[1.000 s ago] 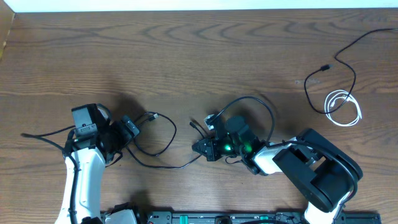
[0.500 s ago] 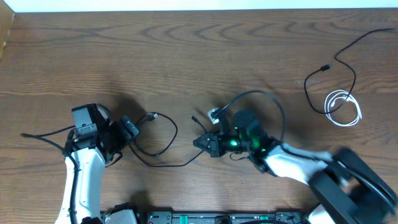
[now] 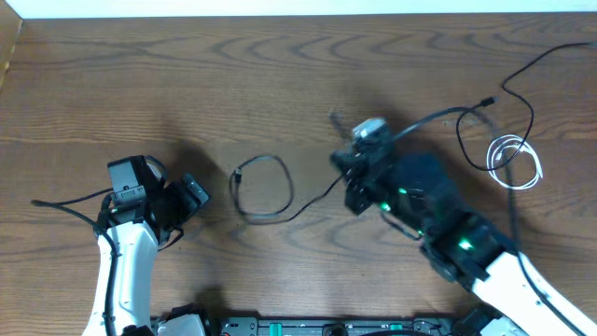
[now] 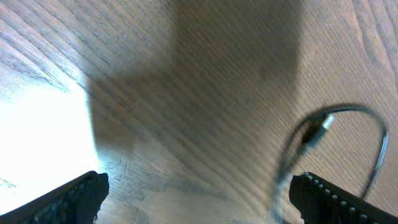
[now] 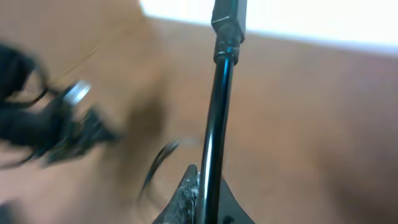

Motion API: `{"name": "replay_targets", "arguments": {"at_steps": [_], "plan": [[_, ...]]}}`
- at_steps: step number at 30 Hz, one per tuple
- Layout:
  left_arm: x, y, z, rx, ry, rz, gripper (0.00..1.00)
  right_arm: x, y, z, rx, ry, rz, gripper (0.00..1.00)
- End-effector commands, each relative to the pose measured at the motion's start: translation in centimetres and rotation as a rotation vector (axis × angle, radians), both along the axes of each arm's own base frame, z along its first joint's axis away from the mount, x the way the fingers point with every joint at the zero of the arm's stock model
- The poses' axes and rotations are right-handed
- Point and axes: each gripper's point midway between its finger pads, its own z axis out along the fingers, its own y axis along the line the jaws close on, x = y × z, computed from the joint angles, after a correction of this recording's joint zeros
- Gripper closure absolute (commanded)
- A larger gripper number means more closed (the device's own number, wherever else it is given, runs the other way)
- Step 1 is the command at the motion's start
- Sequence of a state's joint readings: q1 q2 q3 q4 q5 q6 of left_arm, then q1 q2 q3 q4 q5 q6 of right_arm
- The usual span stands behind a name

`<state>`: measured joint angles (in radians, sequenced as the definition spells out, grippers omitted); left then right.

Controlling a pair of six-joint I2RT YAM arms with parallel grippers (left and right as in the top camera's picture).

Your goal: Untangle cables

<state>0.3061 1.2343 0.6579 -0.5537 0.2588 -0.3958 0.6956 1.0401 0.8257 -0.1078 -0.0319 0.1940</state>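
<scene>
A black cable [image 3: 264, 189] lies in a small loop on the wood, right of my left gripper [image 3: 192, 194], which stands open and empty. In the left wrist view that loop [image 4: 378, 146] and its plug [image 4: 324, 123] lie ahead and to the right, beyond the wide-open gripper [image 4: 197, 185]. From the loop the cable runs right and up into my right gripper [image 3: 344, 168], shut on it. In the right wrist view the held cable [image 5: 214, 118] sticks out past the gripper [image 5: 200, 184] to its plug [image 5: 228, 17]. A second black cable [image 3: 519, 93] and a coiled white cable [image 3: 516, 161] lie far right.
The table's far edge [image 3: 298, 13] runs along the top of the overhead view. The right arm [image 3: 466, 247] stretches diagonally from the lower right corner. The left arm's white link [image 3: 121, 271] stands at the lower left, with its own thick wire trailing left.
My right gripper has swung up and to the right with the black cable, dragging its loop right, away from the left gripper, and drawing it smaller. The left arm has not moved.
</scene>
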Motion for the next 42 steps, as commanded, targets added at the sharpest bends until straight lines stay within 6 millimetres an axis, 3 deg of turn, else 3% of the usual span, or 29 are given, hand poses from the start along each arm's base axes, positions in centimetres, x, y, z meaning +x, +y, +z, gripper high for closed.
{"name": "replay_targets", "arguments": {"at_steps": [1,4,7,12,17,26,32,35,42], "plan": [[-0.2,0.2,-0.2,0.009,0.009,0.003,0.01,1.5,-3.5,5.9,-0.149,-0.285,-0.138,0.99],[-0.2,0.2,-0.2,0.009,0.009,0.003,0.01,0.6,-4.3,10.6,-0.153,-0.44,-0.136,0.99],[-0.2,0.2,-0.2,0.009,0.009,0.003,0.02,0.0,-5.7,13.8,-0.168,-0.552,-0.184,0.99],[-0.2,0.2,-0.2,0.009,0.009,0.003,0.01,0.8,-11.4,15.7,-0.265,-0.598,-0.494,0.99],[-0.2,0.2,-0.1,0.009,0.008,0.003,0.01,1.5,-16.8,15.1,-0.378,-0.538,-0.764,0.99],[-0.2,0.2,-0.2,0.009,0.009,0.003,0.01,2.9,-21.9,13.5,-0.48,-0.462,-0.927,0.99],[-0.2,0.2,-0.2,0.009,0.009,0.003,0.01,4.3,-25.6,10.9,-0.526,-0.35,-1.044,0.99],[-0.2,0.2,-0.2,0.009,0.009,0.003,0.01,5.4,-26.0,9.0,-0.527,-0.29,-1.042,0.99],[-0.2,0.2,-0.2,0.009,0.009,0.003,0.01,7.8,-24.3,5.3,-0.582,-0.209,-0.921,0.99]]}}
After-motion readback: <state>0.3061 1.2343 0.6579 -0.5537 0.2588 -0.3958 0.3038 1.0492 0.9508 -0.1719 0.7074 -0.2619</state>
